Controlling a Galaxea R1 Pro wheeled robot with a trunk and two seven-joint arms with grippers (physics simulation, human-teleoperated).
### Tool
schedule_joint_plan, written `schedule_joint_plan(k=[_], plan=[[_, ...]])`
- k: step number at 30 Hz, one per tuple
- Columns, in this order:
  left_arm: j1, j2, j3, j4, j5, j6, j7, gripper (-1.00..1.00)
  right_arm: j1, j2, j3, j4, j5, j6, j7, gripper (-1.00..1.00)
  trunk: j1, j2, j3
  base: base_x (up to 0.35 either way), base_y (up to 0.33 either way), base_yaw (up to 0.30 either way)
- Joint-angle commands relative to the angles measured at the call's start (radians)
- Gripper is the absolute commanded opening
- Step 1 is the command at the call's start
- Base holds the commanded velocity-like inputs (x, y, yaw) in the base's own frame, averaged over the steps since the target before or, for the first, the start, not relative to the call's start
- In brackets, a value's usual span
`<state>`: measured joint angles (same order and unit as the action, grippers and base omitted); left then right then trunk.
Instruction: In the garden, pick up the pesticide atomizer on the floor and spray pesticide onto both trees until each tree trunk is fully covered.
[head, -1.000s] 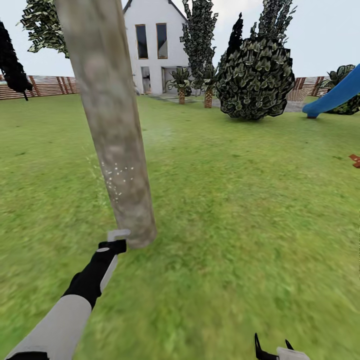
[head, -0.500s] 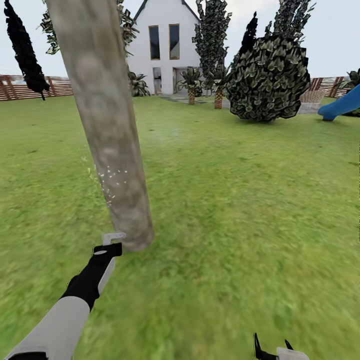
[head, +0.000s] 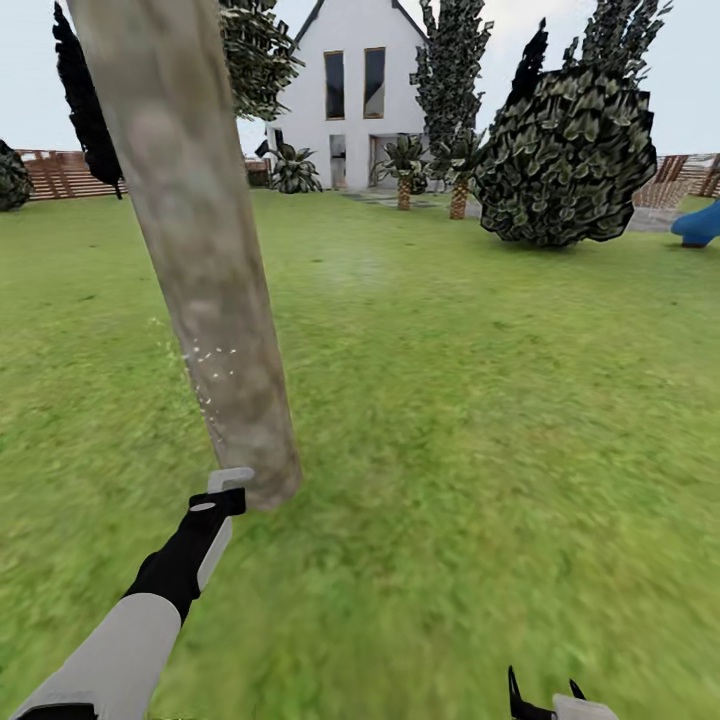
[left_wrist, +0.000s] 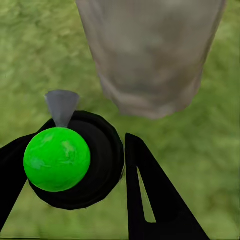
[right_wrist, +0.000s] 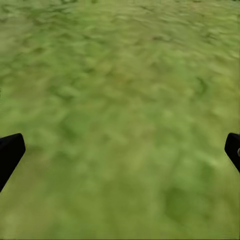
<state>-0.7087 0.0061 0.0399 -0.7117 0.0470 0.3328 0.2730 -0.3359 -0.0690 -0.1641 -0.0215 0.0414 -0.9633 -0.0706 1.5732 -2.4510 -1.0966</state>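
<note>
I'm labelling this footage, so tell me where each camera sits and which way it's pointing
Head view: on the robot's head, facing forward and down over the lawn to the trunk and house; left arm, left gripper and right gripper show.
Left wrist view: on the left arm, looking along its fingers at the atomizer and the trunk's base.
Right wrist view: on the right arm, facing grass between spread fingertips.
Head and left wrist views share the trunk and atomizer.

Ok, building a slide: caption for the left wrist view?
Left pincer holding black atomizer with green ball top, grey nozzle aimed at pale mottled tree trunk.
</note>
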Motion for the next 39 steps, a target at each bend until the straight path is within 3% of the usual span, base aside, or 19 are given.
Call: schedule_joint_plan(k=[1,8,19,26,39], plan=[[0.000,0.000,0.000,0.000,0.000,0.000,0.001,-1.00,0.000,0.000,0.000,0.000,0.000,0.000,0.000,1.00,0.000,0.000,0.000,0.100,-0.263,0.275],[0.000,-0.002,-0.001,0.000,0.003,0.000,0.003,-1.00,0.000,0.000,0.000,0.000,0.000,0.000,0.000,1.00,0.000,0.000,0.000,0.088,-0.268,0.056],[0.000,-0.002,-0.001,-0.001,0.004,0.000,0.003,-1.00,0.000,0.000,0.000,0.000,0.000,0.000,0.000,1.00,0.000,0.000,0.000,0.019,-0.272,0.252],[0.000,-0.002,-0.001,-0.001,0.004,-0.001,0.003,-1.00,0.000,0.000,0.000,0.000,0.000,0.000,0.000,1.00,0.000,0.000,0.000,0.000,-0.274,0.026],[0.000,-0.005,-0.002,0.001,0.004,-0.003,0.004,-1.00,0.000,0.000,0.000,0.000,0.000,0.000,0.000,1.00,0.000,0.000,0.000,0.032,-0.268,0.267]])
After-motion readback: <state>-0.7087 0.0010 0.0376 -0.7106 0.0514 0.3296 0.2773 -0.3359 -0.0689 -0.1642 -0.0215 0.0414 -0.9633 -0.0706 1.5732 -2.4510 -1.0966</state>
